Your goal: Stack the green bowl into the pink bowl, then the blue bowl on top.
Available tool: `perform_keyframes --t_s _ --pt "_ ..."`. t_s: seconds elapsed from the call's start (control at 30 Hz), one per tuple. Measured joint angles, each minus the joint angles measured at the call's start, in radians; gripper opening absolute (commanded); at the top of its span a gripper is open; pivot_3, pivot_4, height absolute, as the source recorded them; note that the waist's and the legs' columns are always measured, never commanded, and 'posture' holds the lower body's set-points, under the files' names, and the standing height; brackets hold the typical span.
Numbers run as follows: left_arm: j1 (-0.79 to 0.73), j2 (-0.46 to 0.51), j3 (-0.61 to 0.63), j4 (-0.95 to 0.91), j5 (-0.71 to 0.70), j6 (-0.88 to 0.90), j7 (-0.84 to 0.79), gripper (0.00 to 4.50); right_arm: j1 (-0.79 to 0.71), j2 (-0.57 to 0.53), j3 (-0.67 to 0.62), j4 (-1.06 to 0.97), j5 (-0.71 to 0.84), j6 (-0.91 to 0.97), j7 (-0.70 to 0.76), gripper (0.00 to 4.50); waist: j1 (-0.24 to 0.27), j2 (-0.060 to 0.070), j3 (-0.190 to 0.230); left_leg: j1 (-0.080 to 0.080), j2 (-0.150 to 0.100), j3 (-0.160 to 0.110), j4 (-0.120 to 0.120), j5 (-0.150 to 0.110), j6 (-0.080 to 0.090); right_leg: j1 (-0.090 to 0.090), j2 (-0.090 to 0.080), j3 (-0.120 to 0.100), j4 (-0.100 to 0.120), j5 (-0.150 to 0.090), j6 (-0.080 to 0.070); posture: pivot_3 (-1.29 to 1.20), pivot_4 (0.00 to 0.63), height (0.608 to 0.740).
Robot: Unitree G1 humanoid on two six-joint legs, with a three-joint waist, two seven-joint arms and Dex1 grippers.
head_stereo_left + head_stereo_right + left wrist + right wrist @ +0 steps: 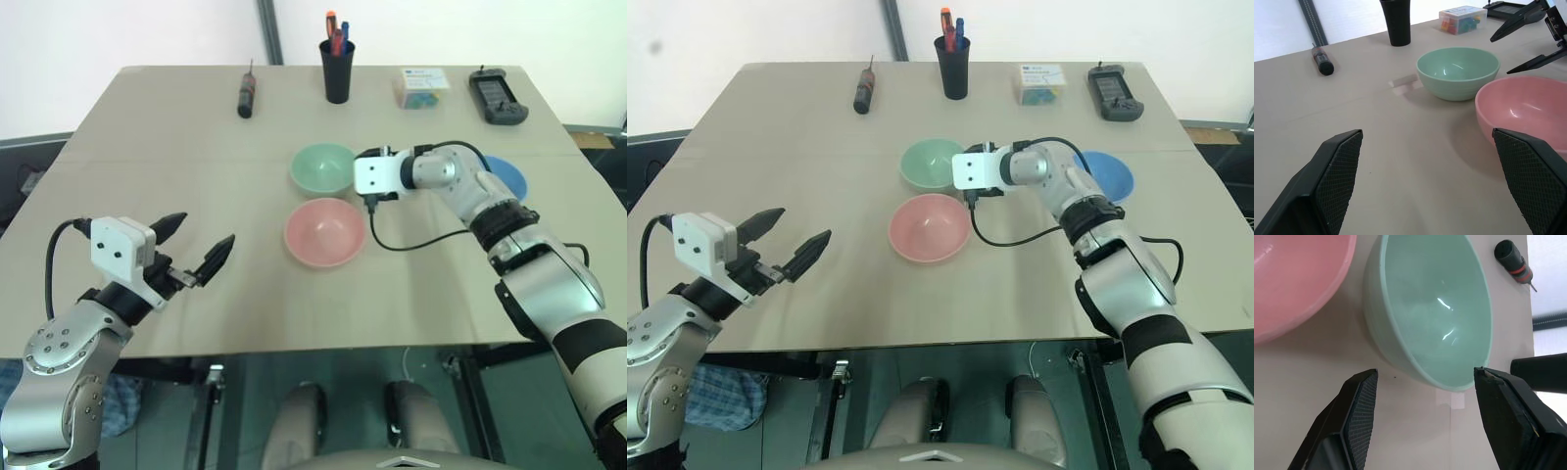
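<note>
Nearest the camera, my left gripper [199, 249] hovers over the near left part of the table [147, 147], fingers spread wide, nothing in them, well apart from all bowls. Green bowl [322, 167] sits upright mid-table, empty, not stacked. My right gripper [1422, 396] is right at it, on its right side as the head cameras see it, jaws wide, one finger outside the wall, the other by the rim over the inside; holding nothing, contact with the rim can't be told. Pink bowl [324, 231] sits upright and empty just in front of the green one, nearer me, a thin gap between them. Blue bowl [1109, 174] is further right, partly hidden behind my right forearm, apart from the other two. A black cable [416, 241] loops from my right wrist down onto the table beside the pink bowl. Along the far edge: a black screwdriver with red band [245, 100] lying flat on the left, a black pen cup [337, 69] with red and blue pens behind the green bowl, a small clear box of coloured bits [422, 87] to the right of that, then a black handheld device [498, 96] near the far right corner. A small patch of clear tape [1404, 82] lies on the table beside the green bowl.
</note>
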Motion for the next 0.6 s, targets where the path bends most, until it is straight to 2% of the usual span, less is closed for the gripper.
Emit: perform_keyframes --t_s 0.6 --pt "-0.032 0.015 -0.018 0.011 0.001 0.003 -0.008 4.48 -0.028 0.116 0.028 0.081 -0.057 -0.077 -0.038 3.29 -0.004 0.0 0.0 0.0 0.0 0.0 -0.002 0.0 0.0 -0.001 0.0 0.001 0.0 0.0 0.0 0.0 0.15 0.74"
